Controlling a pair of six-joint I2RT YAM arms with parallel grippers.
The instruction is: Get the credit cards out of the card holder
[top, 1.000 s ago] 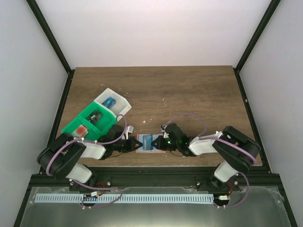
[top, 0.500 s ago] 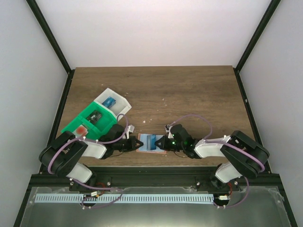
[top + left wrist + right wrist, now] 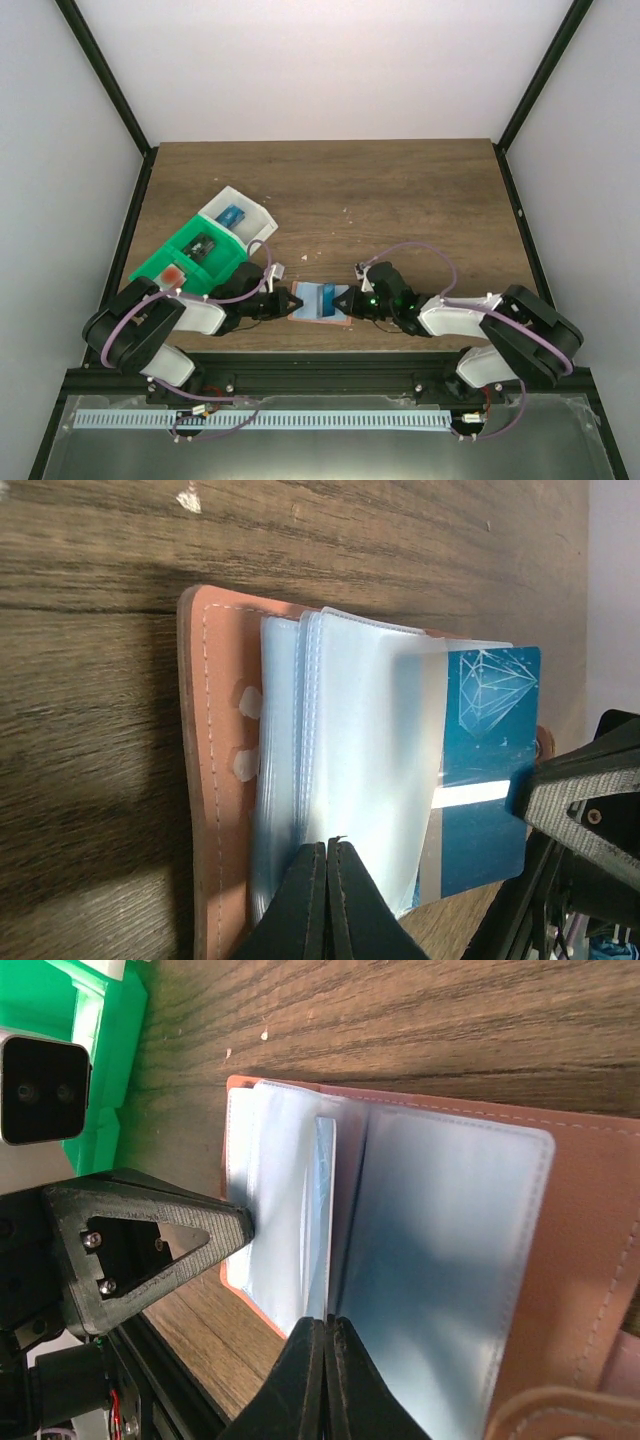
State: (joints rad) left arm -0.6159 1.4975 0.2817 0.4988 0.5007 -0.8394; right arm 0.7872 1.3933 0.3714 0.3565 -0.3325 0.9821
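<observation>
Right gripper (image 3: 326,1324) tight on blue card (image 3: 325,1205)

salmon-orange card holder (image 3: 205,780), teal diamond-patterned credit card (image 3: 487,745), green tray (image 3: 158,260)

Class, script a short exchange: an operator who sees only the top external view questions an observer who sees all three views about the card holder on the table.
Operator: From above, the card holder looks blue in the middle. Is a card out?
Observer: The left wrist view shows a blue card with a diamond drawing sticking partly out of the clear sleeves.
Operator: Does the right pincer have that card?
Observer: Yes. Its own wrist view shows it shut on the card's thin edge.
</observation>
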